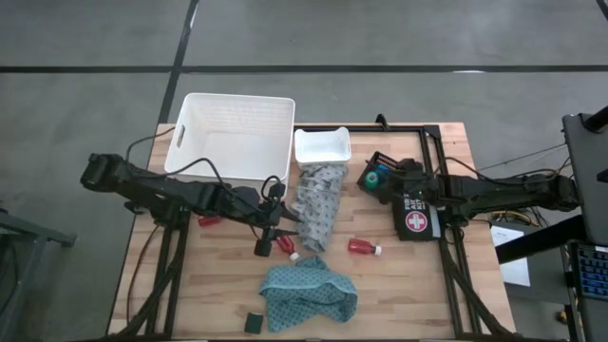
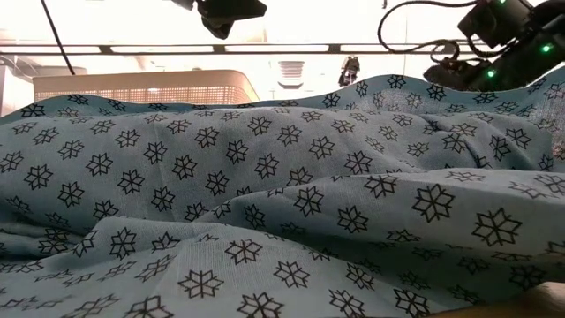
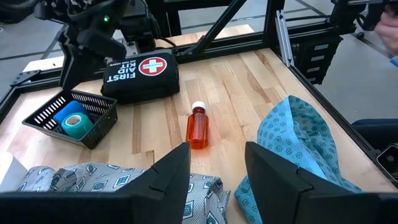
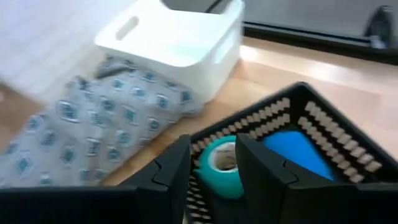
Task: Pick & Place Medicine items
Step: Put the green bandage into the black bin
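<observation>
In the high view, a large white perforated plastic basket (image 1: 233, 133) stands at the upper left of the wooden table (image 1: 418, 285). Below it, a small red bottle with a white cap (image 1: 209, 221) lies on its side at the left. The left tool (image 1: 275, 223) hangs left of centre with its two dark fingers (image 3: 171, 180) apart and nothing between them. Just below it lies a second red bottle (image 1: 285, 247), beside the lower end of a grey patterned cloth (image 1: 318, 204) that runs down from a small white bin (image 1: 321, 145). A crumpled teal cloth with star prints (image 1: 309, 294) fills the lower middle.

Right of centre, a third red bottle (image 1: 363, 247) lies flat on bare wood, translucent orange-red with its white cap away from the left wrist camera. Further right, a small black slatted basket (image 1: 380, 163) holds a teal-green round roll (image 1: 372, 178) and a blue round container (image 3: 65, 112) side by side. The right tool (image 1: 391, 180) is at this basket, just above the green roll; it is not clamped on the roll. A black first-aid pouch with a red-and-white cross (image 1: 416, 220) lies just beside the basket, on the right.
</observation>
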`<control>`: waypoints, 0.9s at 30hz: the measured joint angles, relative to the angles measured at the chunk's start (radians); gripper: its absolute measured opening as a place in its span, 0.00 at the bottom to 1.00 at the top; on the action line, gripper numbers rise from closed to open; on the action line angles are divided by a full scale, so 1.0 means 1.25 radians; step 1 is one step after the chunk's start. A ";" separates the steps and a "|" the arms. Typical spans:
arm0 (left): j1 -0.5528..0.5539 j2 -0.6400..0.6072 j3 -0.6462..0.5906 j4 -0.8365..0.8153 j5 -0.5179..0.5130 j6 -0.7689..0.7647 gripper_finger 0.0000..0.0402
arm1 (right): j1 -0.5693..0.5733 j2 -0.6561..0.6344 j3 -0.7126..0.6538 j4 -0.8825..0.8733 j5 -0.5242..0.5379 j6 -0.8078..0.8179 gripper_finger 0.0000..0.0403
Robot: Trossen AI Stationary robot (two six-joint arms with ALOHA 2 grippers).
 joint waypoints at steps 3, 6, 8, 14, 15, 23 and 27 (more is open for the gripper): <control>0.000 0.000 0.000 0.000 0.000 0.000 0.39 | 0.011 0.000 0.007 0.031 -0.042 -0.049 0.33; 0.000 0.000 0.000 0.000 0.000 0.000 0.39 | 0.039 0.000 0.007 0.081 -0.077 -0.129 0.33; 0.000 0.000 0.000 0.000 0.000 0.000 0.39 | 0.067 0.000 0.007 0.118 -0.081 -0.182 0.34; 0.000 0.000 0.000 0.000 0.000 0.000 0.39 | 0.178 0.000 0.004 0.288 -0.112 -0.381 0.34; 0.000 0.000 0.000 0.000 0.000 0.000 0.39 | 0.195 0.000 0.003 0.316 -0.120 -0.413 0.35; 0.000 0.000 0.000 0.000 0.000 0.000 0.39 | 0.239 0.001 0.003 0.364 -0.117 -0.482 0.38; 0.000 0.000 0.000 0.000 0.000 0.000 0.39 | 0.239 0.001 0.003 0.363 -0.117 -0.483 0.39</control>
